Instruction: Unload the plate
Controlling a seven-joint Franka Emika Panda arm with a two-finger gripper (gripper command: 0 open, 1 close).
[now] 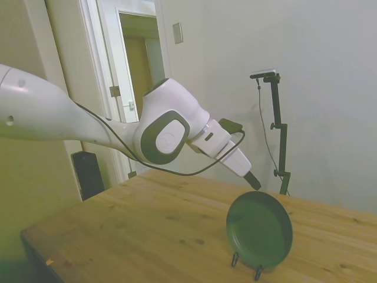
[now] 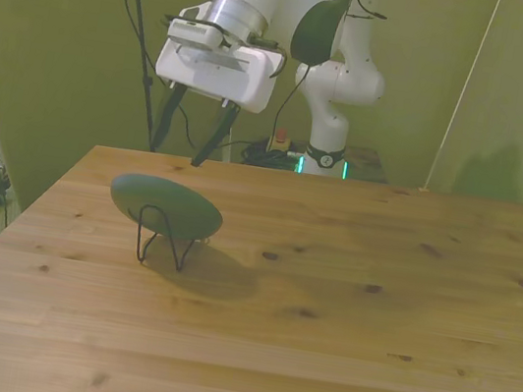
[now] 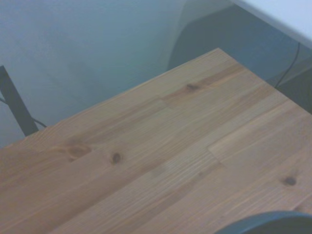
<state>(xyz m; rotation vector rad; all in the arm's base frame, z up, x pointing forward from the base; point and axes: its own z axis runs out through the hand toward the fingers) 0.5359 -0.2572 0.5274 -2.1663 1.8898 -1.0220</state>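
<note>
The dark green plate [image 2: 165,206] stands tilted on edge in a thin black wire stand [image 2: 163,242], toward the front view's left. In the side view the plate [image 1: 260,229] faces the camera, with the wire stand's feet [image 1: 257,272] under it. My gripper [image 2: 178,153] hangs just above and behind the plate's upper rim, open, its two dark fingers apart with nothing between them. The side view shows one dark fingertip [image 1: 254,180] just above the plate's top edge. A sliver of the plate's rim [image 3: 268,223] shows in the wrist view, beyond it bare wood.
The wooden table [image 2: 343,308] stretches wide to the front view's right of the plate. Its left edge [image 2: 8,226] lies close to the stand. Cables and the robot's base [image 2: 323,156] sit behind the far edge. A black box [image 1: 88,174] stands on the floor by a doorway.
</note>
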